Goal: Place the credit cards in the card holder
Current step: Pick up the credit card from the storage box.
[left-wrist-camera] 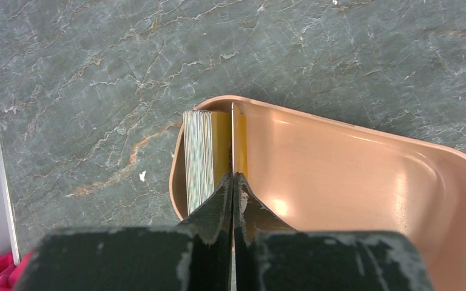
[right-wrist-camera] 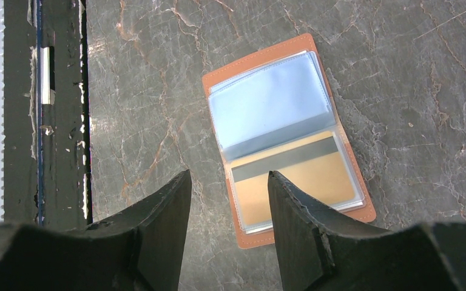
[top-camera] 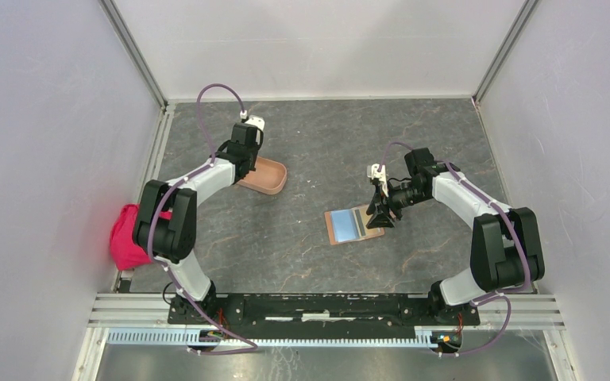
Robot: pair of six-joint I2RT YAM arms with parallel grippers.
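Left gripper (left-wrist-camera: 233, 185) fills the bottom of its wrist view, fingers pressed together on a single card (left-wrist-camera: 233, 139) that stands on edge (seen edge-on, so its colour is hard to tell). That card stands inside the salmon-pink tray, just beside a stack of credit cards (left-wrist-camera: 197, 154) upright at one end of the tray. The tray's far corner is cut off by the frame. Right gripper (right-wrist-camera: 229, 179) hangs with jaws spread above an open brown wallet (right-wrist-camera: 279, 109), where a tan striped card (right-wrist-camera: 297, 176) shows behind a clear sleeve.
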